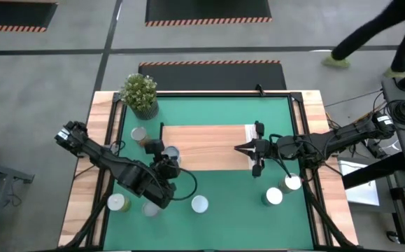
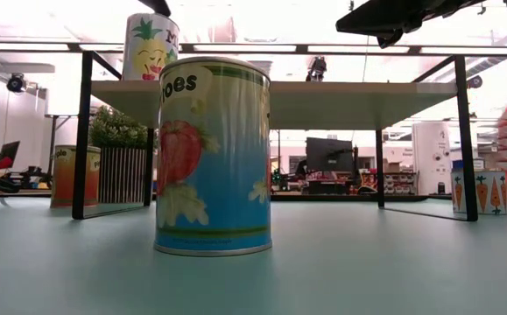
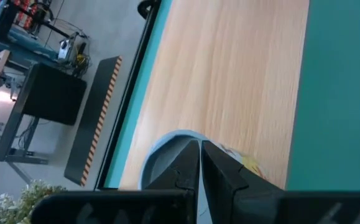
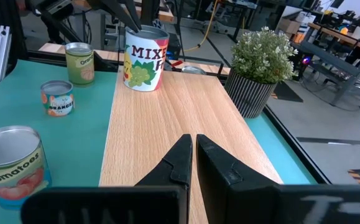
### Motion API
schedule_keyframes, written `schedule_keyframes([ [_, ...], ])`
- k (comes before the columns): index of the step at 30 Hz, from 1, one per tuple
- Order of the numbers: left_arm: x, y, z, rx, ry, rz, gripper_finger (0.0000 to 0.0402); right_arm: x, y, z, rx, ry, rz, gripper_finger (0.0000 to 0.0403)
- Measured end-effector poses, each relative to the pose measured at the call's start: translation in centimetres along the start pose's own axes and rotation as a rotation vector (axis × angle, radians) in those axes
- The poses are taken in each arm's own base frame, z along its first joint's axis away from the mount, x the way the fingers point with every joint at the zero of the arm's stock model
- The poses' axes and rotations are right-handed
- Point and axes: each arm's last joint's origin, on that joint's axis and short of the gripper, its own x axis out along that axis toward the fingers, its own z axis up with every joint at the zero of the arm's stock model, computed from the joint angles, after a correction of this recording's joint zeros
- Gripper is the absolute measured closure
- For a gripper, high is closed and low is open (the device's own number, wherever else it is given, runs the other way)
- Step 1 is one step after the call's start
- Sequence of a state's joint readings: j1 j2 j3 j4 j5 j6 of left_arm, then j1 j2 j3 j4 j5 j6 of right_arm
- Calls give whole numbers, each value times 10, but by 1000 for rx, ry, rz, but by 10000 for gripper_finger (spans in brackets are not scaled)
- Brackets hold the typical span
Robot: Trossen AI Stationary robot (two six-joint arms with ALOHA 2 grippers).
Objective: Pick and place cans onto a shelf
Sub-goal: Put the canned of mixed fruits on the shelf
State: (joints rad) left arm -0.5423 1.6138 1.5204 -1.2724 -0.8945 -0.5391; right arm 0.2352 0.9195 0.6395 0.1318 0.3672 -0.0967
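High view: one can (image 1: 171, 153) stands on the shelf (image 1: 209, 147) at its left end, under the left gripper (image 1: 167, 162); the other cans lie around on the green mat (image 1: 223, 210), so most of the job is judged left.
Low view: a tomato can (image 2: 213, 157) stands on the mat in front of the shelf; a pineapple-label can (image 2: 151, 45) sits on top.
Left wrist view: left fingers (image 3: 220, 174) pressed together, holding nothing, just above that can's rim.
Right wrist view: right gripper (image 4: 192, 158) pressed together, empty, over the shelf's bare far end; wide free board ahead, potted plant (image 4: 260, 68) beside the edge.
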Motion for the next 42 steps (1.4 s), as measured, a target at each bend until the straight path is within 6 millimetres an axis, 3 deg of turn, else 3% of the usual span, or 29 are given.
schedule_keyframes([
  [17, -9, 10, 1, -26, -39, -12, 402, 0, 0, 0, 0, 0, 0, 390],
  [30, 2, -5, 3, -23, -26, 9, 402, 0, 0, 0, 5, 0, 0, 390],
  [42, -4, -3, 2, -12, -1, -62, 402, 0, 0, 0, 1, 0, 0, 390],
])
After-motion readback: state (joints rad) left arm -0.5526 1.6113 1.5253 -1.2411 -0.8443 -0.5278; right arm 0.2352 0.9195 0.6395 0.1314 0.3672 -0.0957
